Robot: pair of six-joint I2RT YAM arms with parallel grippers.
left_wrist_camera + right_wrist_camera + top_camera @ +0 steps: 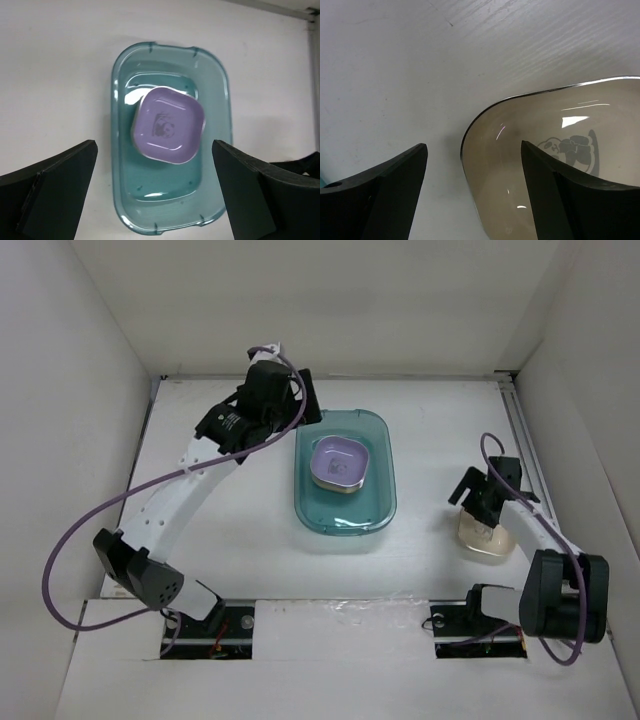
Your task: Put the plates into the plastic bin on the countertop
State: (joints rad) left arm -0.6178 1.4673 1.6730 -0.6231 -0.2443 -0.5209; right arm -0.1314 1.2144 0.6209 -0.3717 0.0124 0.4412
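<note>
A purple plate [340, 462] [169, 125] with a dark motif lies inside the teal plastic bin [345, 525] [165, 200] at the middle of the white countertop [240, 530]. A paler edge shows under the plate's near side. My left gripper [303, 398] [153, 144] hangs open above the bin's far end, holding nothing. At the right, a cream plate [487, 538] [530, 130] sits on the countertop. My right gripper [478, 498] [473, 145] is open and straddles its rim, one finger over the plate's inside and the other outside. Neither finger visibly presses the rim.
White walls close in the countertop on the left, back and right. A metal rail [525, 440] runs along the right edge, close behind the right arm. Purple cables loop from both arms.
</note>
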